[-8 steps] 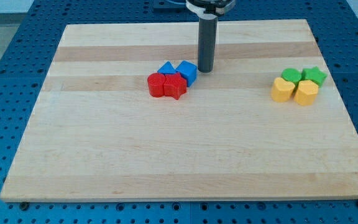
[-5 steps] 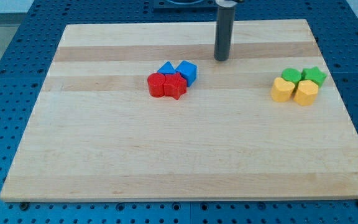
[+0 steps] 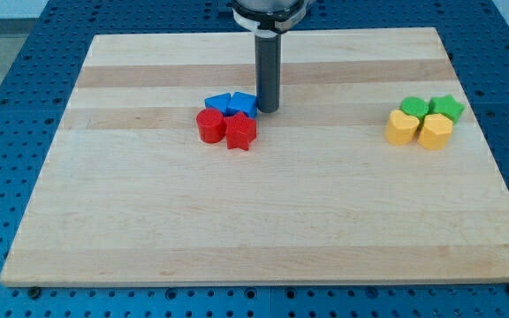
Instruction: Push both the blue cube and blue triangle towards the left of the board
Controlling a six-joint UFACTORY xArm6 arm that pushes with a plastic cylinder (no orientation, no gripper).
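The blue cube (image 3: 242,104) and the blue triangle (image 3: 218,102) sit side by side near the board's middle, toward the view's top. My tip (image 3: 268,109) stands right against the cube's right side. A red cylinder (image 3: 209,126) and a red star (image 3: 240,132) lie just below the blue blocks, touching them.
At the view's right, a green cylinder (image 3: 414,109), a green star (image 3: 447,108) and two yellow blocks (image 3: 402,128) (image 3: 435,132) form a tight group. The wooden board (image 3: 148,212) rests on a blue perforated table.
My tip went right and up, then came back left against the blue cube. The blue and red blocks have shifted a little to the left.
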